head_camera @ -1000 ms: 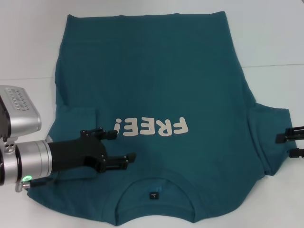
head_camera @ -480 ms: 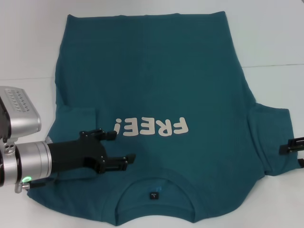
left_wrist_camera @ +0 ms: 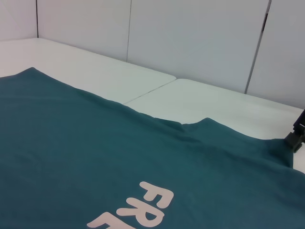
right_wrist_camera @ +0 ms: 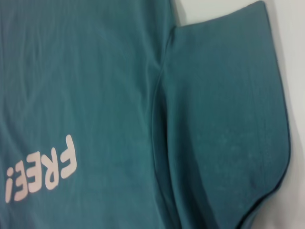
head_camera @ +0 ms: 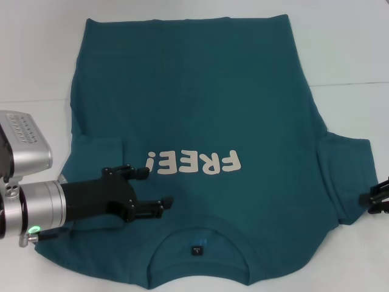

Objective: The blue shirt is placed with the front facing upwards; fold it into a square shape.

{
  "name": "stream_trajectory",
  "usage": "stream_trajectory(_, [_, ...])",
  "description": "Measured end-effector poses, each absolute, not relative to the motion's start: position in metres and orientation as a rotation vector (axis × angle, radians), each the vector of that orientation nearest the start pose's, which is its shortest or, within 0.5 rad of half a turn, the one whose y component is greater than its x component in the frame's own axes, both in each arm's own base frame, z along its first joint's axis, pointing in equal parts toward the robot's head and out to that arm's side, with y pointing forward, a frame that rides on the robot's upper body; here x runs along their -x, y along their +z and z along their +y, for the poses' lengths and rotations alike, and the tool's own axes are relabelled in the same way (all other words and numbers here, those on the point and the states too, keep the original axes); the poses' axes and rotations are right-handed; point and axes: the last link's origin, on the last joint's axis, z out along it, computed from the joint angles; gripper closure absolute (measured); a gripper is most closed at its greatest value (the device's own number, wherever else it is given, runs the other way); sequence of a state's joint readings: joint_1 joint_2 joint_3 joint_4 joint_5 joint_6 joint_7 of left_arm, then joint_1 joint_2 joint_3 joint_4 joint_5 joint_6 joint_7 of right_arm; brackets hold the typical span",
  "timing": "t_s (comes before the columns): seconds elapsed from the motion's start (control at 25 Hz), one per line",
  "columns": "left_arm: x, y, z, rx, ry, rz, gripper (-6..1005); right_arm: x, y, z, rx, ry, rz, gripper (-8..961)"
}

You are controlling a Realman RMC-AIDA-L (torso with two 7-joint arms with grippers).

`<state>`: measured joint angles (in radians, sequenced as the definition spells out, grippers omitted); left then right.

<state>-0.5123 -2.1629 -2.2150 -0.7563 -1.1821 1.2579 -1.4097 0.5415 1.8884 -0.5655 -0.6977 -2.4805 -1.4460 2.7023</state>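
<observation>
The blue shirt (head_camera: 200, 121) lies spread front-up on the white table (head_camera: 346, 48), collar (head_camera: 197, 234) toward the robot and hem at the far side, so the off-white "FREE!" print (head_camera: 193, 163) reads upside down in the head view. A small dark neck label (head_camera: 196, 250) shows inside the round collar. The left sleeve is folded inward onto the body, its edge forming a crease near the left end of the print; the right sleeve (head_camera: 347, 176) lies spread flat on the table beside the body. The left gripper (head_camera: 155, 188) sits low over the shirt's left shoulder area, just beside the exclamation mark of the print, its two black fingers (head_camera: 149, 208) parted with nothing between them; whether the tips touch the cloth cannot be told. The right gripper (head_camera: 380, 196) shows only at the right edge of the head view, right at the outer edge of the right sleeve; its opening cannot be told, since only part of it is in view. The left wrist view looks across the shirt toward the far table seam and catches the right gripper at the sleeve's edge. The right wrist view looks down on the flat right sleeve and the print.
</observation>
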Motion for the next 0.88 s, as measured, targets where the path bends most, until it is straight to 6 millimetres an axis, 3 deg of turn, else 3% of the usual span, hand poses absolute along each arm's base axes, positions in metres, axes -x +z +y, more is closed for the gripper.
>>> stream_trajectory(0.48, [0.244,-0.041,0.35,2.672,-0.489,-0.545,112,-0.358,0.091,0.336,1.734,0.259,2.139,947])
stream_trajectory(0.68, [0.244,-0.041,0.35,2.674,-0.49,-0.543,111,-0.358,0.095,0.336,1.734,0.266,2.125,947])
stream_trajectory(0.88, [0.243,-0.041,0.35,2.677,-0.493,-0.54,111,-0.346,0.121,0.344,1.742,0.298,2.043,947])
